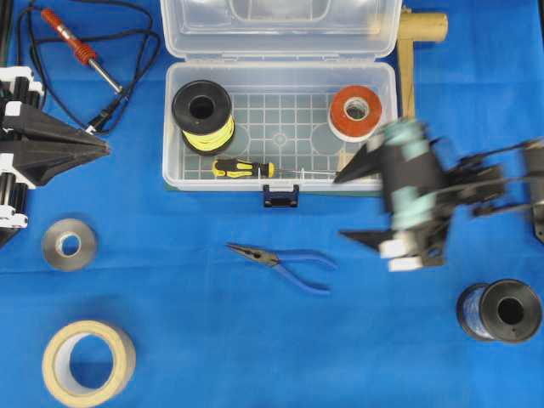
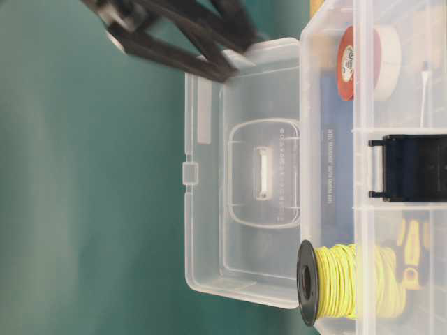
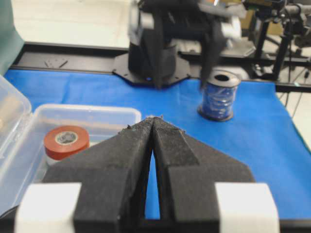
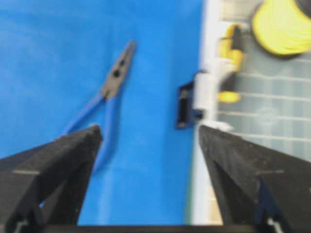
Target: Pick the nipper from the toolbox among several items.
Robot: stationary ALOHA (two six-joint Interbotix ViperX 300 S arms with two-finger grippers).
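Note:
The nipper (image 1: pixel 280 257), dark thin jaws and blue handles, lies on the blue cloth in front of the toolbox (image 1: pixel 174 127), outside it. It also shows in the right wrist view (image 4: pixel 109 97), left of the toolbox's front wall (image 4: pixel 206 97). My right gripper (image 1: pixel 342 206) is open and empty, blurred, hovering by the toolbox's front right corner, right of the nipper. In its own view (image 4: pixel 148 133) the jaws stand wide apart. My left gripper (image 1: pixel 106 149) is shut and empty at the far left; its own view (image 3: pixel 154 119) shows the jaws closed.
In the toolbox lie a yellow wire spool (image 1: pixel 202 115), an orange tape roll (image 1: pixel 355 110) and a black-and-yellow screwdriver (image 1: pixel 242 168). On the cloth are a soldering iron (image 1: pixel 72 38), a grey tape roll (image 1: pixel 70 245), a masking tape roll (image 1: pixel 87 361) and a blue wire spool (image 1: pixel 501 310).

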